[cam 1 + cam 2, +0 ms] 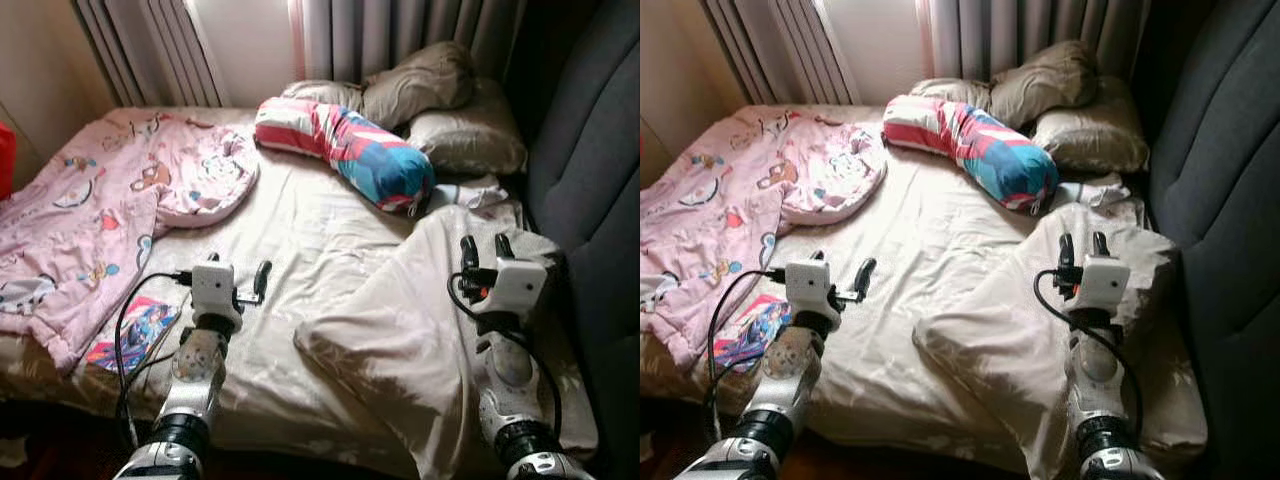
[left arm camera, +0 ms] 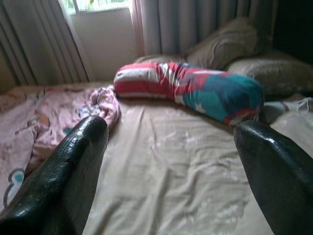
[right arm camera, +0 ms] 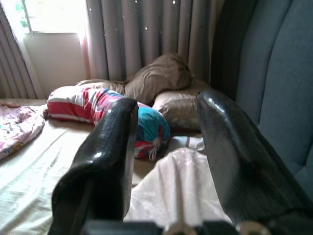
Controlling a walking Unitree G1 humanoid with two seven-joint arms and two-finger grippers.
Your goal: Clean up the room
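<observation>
Unmade bed (image 1: 300, 230): pink quilt (image 1: 90, 220) at left, striped bolster (image 1: 350, 150) by pillows (image 1: 450, 110); left gripper (image 1: 250, 285) and right gripper (image 1: 485, 250) both spread, empty, above the beige, possibly duvet, cover (image 1: 400, 340)

dim room, daylight glaring from the window (image 3: 49, 17) beyond the hands; wrist views soft, near fingers blurred.

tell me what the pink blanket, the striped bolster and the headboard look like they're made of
Pink blanket: soft quilted cloth, likely cotton, matte with cartoon prints; it lies in padded folds. Striped bolster: stuffed fabric with a slight sheen, probably a smooth synthetic cover, gathered at the end. Headboard: dark grey upholstery, matte woven-looking cloth over padding, with stitched channels.
</observation>
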